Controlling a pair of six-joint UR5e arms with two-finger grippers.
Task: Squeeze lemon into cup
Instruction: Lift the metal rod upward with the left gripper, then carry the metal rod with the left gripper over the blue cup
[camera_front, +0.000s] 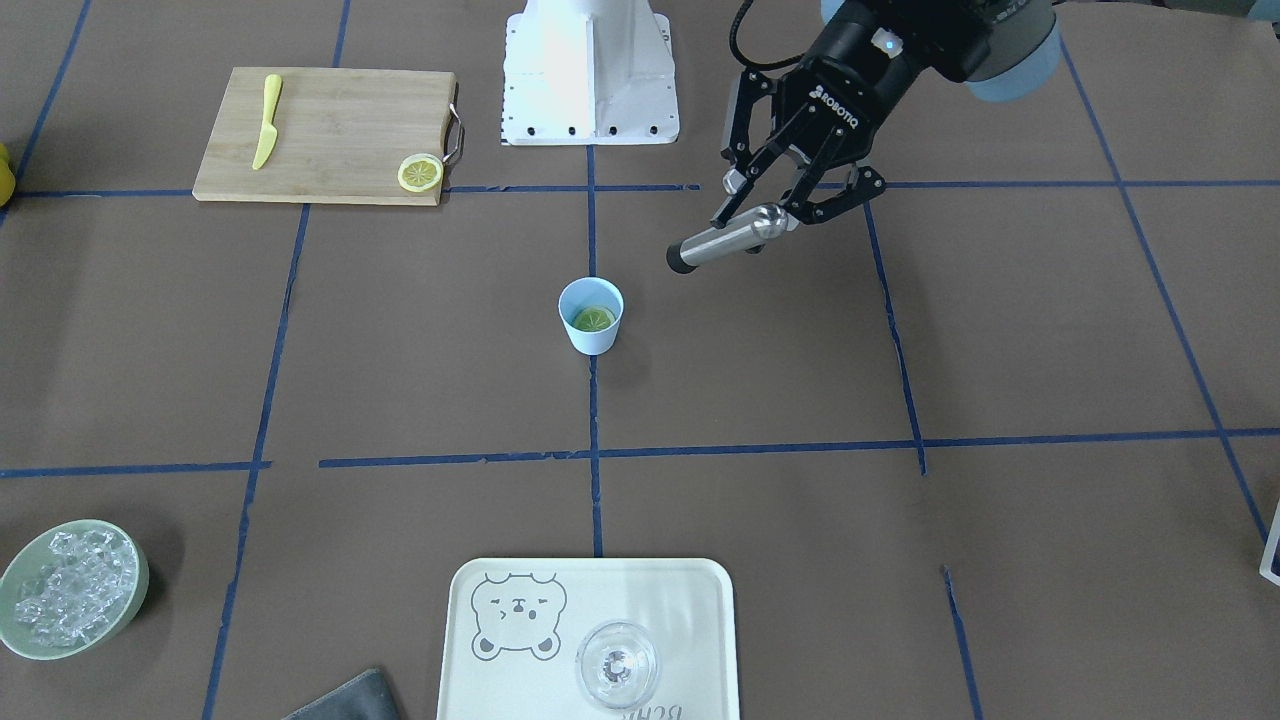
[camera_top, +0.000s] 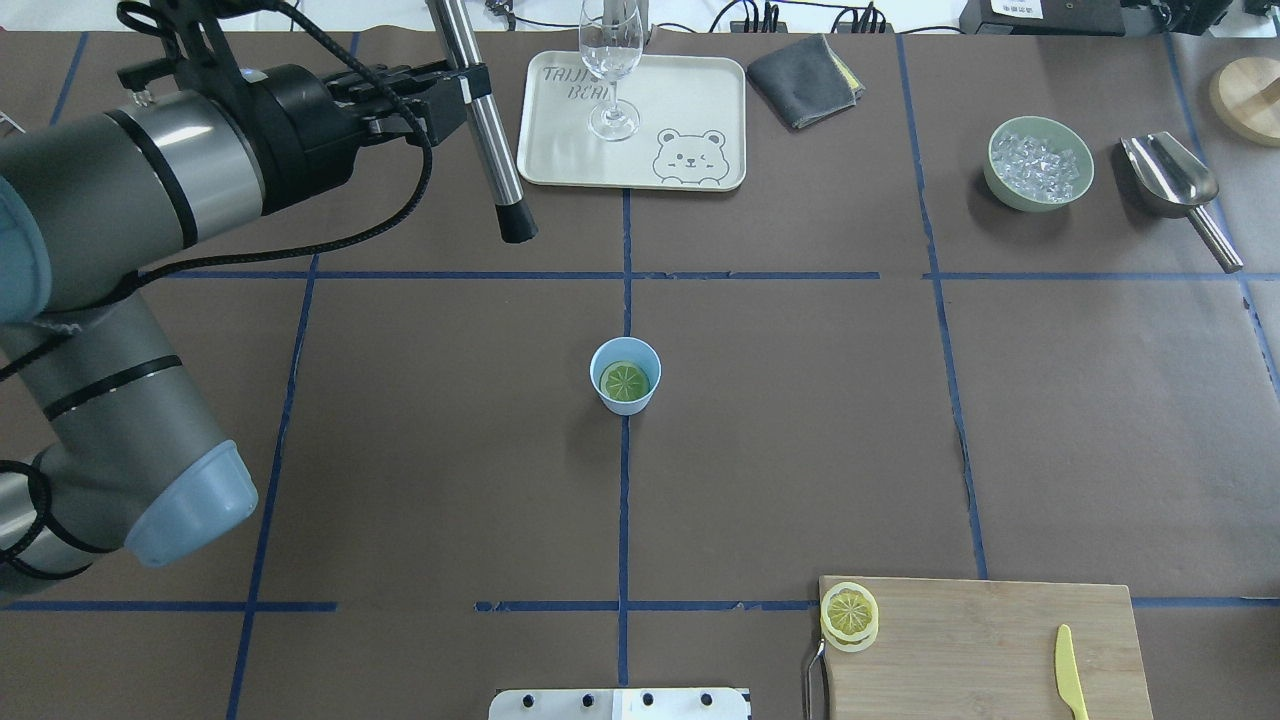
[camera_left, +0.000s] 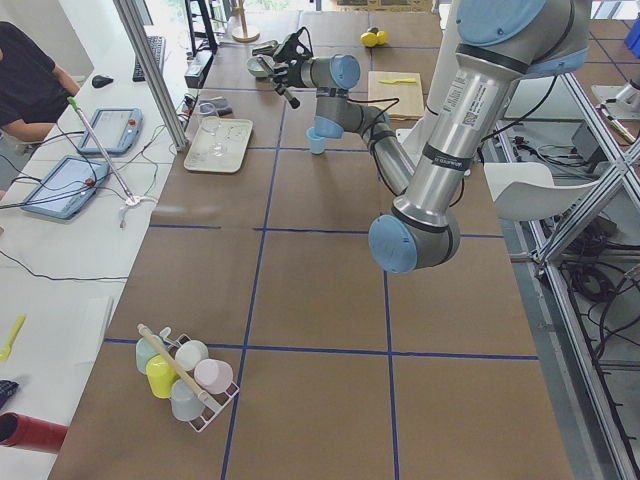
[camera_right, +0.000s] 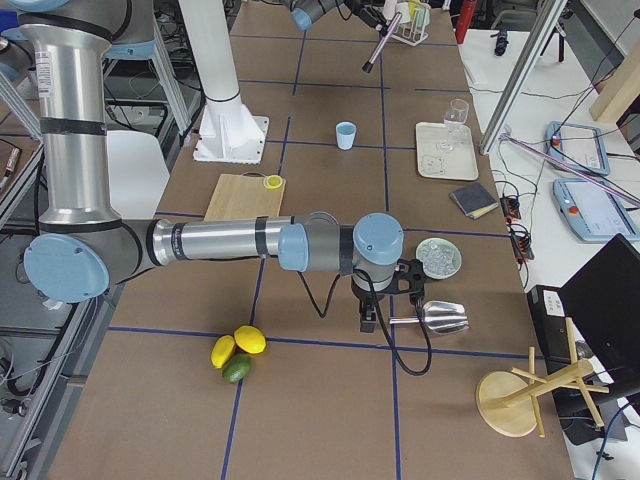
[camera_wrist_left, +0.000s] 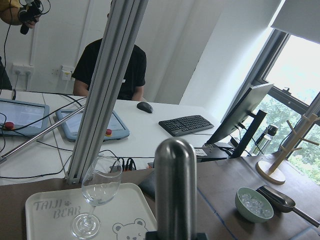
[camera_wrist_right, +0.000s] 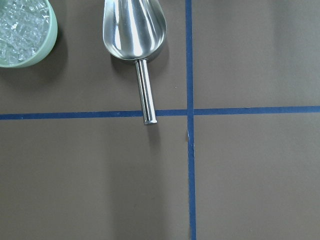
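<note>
The pale blue cup (camera_front: 591, 316) stands at the table's centre, also in the overhead view (camera_top: 625, 376). A lime slice (camera_top: 625, 381) lies flat inside it, cut face up (camera_front: 593, 319). A lemon slice (camera_front: 420, 173) lies on the corner of the wooden cutting board (camera_top: 990, 640). My left gripper (camera_front: 772, 215) is shut on a metal rod with a black tip (camera_front: 715, 243), held in the air beside and above the cup. My right gripper (camera_right: 367, 315) shows only in the exterior right view, next to the scoop; it is open.
A cream tray (camera_top: 690, 110) holds a wine glass (camera_top: 610, 60). A grey cloth (camera_top: 805, 66), a green bowl of ice (camera_top: 1038, 163) and a metal scoop (camera_wrist_right: 134, 30) lie at the far side. A yellow knife (camera_front: 266, 122) is on the board.
</note>
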